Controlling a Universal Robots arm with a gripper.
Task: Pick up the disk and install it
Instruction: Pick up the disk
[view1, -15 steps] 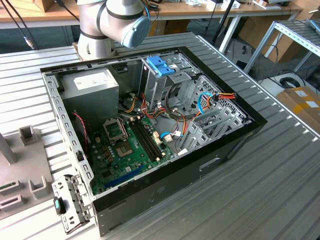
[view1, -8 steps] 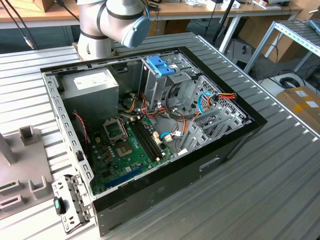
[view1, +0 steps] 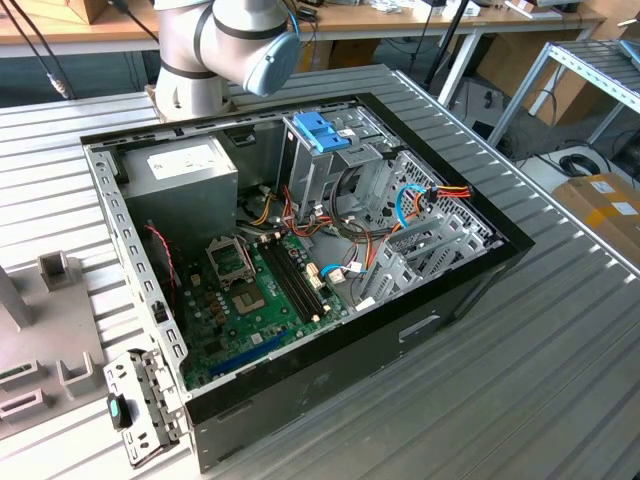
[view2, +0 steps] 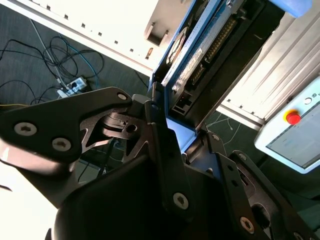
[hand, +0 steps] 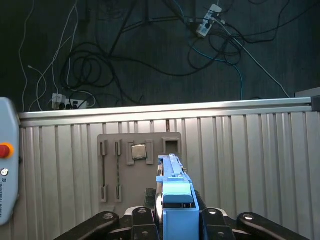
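Observation:
The disk (hand: 173, 186) stands edge-on in the first wrist view, its bright blue carrier rail facing the camera, and my gripper (hand: 175, 222) is shut on its end. In the second wrist view the disk (view2: 200, 55) shows a dark body with a connector row and a blue rail, clamped between the black fingers (view2: 156, 117) of the gripper (view2: 182, 134). It is held in the air above the ribbed metal table (hand: 250, 165). The open computer case (view1: 470, 290) lies on that table in the exterior view, with an upright metal drive cage (view1: 310, 175) topped by a light blue tab (view1: 322, 130).
A grey fixture plate (hand: 112, 165) with slots and a square chip (hand: 138, 151) lies below the disk. A teach pendant (hand: 6, 170) with a red button sits at the table's edge. Cables cover the floor (hand: 150, 60) beyond. The arm's base (view1: 200, 60) stands behind the case.

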